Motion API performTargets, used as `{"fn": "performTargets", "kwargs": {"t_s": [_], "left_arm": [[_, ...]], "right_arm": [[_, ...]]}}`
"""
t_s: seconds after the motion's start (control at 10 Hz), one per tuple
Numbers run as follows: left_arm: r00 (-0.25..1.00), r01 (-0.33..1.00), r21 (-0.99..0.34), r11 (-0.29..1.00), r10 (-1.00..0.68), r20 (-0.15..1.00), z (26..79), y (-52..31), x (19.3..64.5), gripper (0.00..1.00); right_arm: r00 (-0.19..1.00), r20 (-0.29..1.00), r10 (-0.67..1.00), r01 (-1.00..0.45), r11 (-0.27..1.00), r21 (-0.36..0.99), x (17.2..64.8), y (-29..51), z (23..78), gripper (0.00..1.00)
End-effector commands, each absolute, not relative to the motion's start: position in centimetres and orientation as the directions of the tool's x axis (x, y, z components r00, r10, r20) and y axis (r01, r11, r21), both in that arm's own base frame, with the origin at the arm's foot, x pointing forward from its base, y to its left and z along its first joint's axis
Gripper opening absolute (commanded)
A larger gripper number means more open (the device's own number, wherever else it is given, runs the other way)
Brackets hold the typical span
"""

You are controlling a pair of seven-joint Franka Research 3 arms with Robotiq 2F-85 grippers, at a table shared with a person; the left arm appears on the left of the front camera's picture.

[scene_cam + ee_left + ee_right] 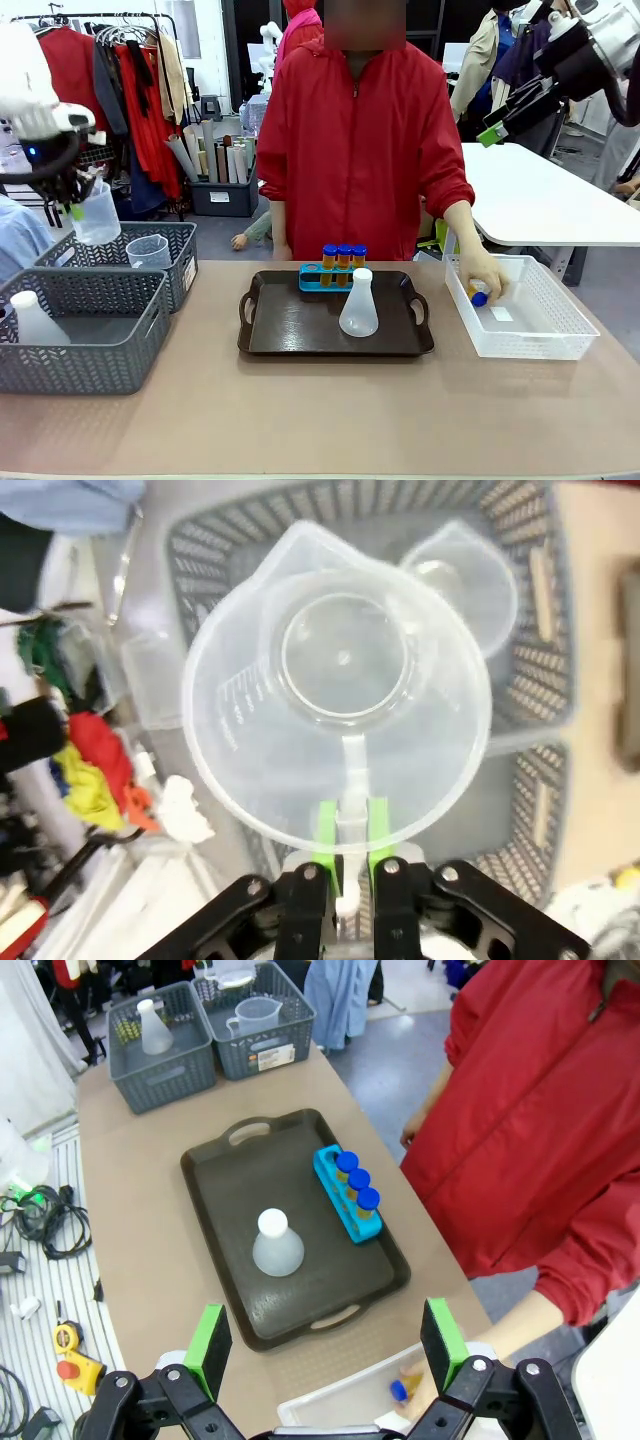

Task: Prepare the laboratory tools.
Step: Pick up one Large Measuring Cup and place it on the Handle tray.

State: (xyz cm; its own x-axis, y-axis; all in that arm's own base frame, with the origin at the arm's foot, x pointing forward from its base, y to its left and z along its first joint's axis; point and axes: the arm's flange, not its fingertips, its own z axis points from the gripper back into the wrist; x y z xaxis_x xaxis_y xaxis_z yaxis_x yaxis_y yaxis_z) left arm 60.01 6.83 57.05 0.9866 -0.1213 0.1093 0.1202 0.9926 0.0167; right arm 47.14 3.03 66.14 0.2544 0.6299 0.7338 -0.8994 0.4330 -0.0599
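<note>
Over grey basket (545, 670), left tool (347, 825) pinching beaker (250, 730), second beaker (480, 590) beneath

A tan, matte tabletop (300, 410) carries four containers directly on it. At its left stand two dark grey plastic lattice baskets: the near basket (80, 355) sits just in front of the far basket (95, 258). A dark brown rectangular tray with cut-out handles (290, 325) lies in the middle, apart from both baskets. A white plastic lattice bin (530, 345) rests at the right, near the tray but not touching it.
</note>
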Motion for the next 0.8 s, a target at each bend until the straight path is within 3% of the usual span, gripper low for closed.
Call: {"fn": "performTargets", "kwargs": {"t_s": [0.0,0.4,0.7], "left_arm": [[0.973,0.21,0.018,0.978,-0.211,0.096,61.0,6.2,59.9,0.0],[0.913,0.399,0.058,0.915,-0.403,0.063,69.4,2.4,57.4,0.0],[0.865,0.495,0.091,0.864,-0.5,0.045,72.7,0.3,55.2,0.0]], "right_arm": [[0.247,0.737,0.629,-0.903,0.426,-0.061,47.1,3.1,66.3,1.0],[0.247,0.737,0.629,-0.903,0.426,-0.061,47.1,3.1,66.3,1.0],[0.247,0.737,0.629,-0.903,0.426,-0.061,47.1,3.1,66.3,1.0]]}}
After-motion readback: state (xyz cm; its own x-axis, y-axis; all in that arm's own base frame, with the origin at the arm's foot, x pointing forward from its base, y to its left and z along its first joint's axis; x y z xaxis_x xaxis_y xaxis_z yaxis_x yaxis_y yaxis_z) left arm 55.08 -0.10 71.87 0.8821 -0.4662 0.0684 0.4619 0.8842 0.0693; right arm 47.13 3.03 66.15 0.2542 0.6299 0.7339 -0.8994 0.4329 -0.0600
